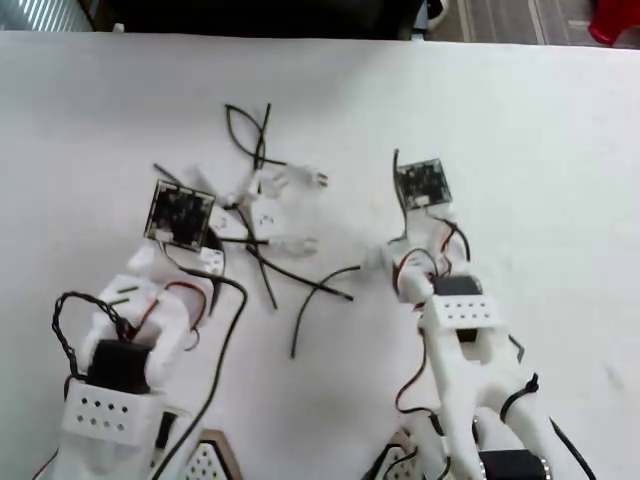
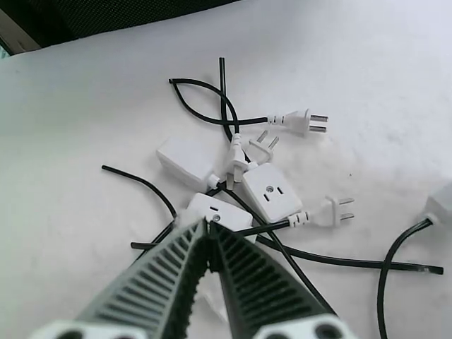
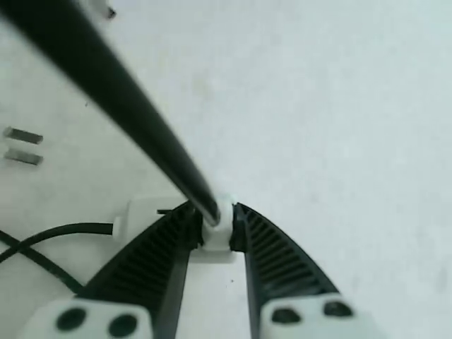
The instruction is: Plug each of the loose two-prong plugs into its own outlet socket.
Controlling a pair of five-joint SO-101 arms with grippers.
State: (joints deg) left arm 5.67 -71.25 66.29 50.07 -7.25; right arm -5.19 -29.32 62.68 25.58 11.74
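We see a white table (image 1: 560, 120) with both arms at its near edge. The left arm (image 1: 125, 350) stands by the tangle of parts. Its left gripper (image 2: 208, 227) has its ribbed jaws drawn together, tips meeting right at the near edge of a white socket block (image 2: 219, 210); we cannot tell whether they pinch it. The right arm (image 1: 465, 330) stands apart from the tangle. Its right gripper (image 3: 215, 210) is clamped on a small white plug, held over a corded socket block resting on the table. A thick black cable (image 3: 106, 92) slants down to the jaws there.

Black cords (image 2: 339, 263) cross one another among the parts. Beyond the first block lie two more. One is a face-up socket (image 2: 272, 192), showing two slots and a round hole, and the other is a plain-sided block (image 2: 182, 161) near it.

Two two-prong plugs lie loose. The far plug (image 2: 300, 121) is well clear of the sockets, and the near plug (image 2: 328, 212) is just beside the face-up socket. A middle plug (image 2: 236, 159) sits between the two farther blocks, with bare prongs (image 2: 265, 141) tilted upward next to it; we cannot tell whether it is seated in anything.
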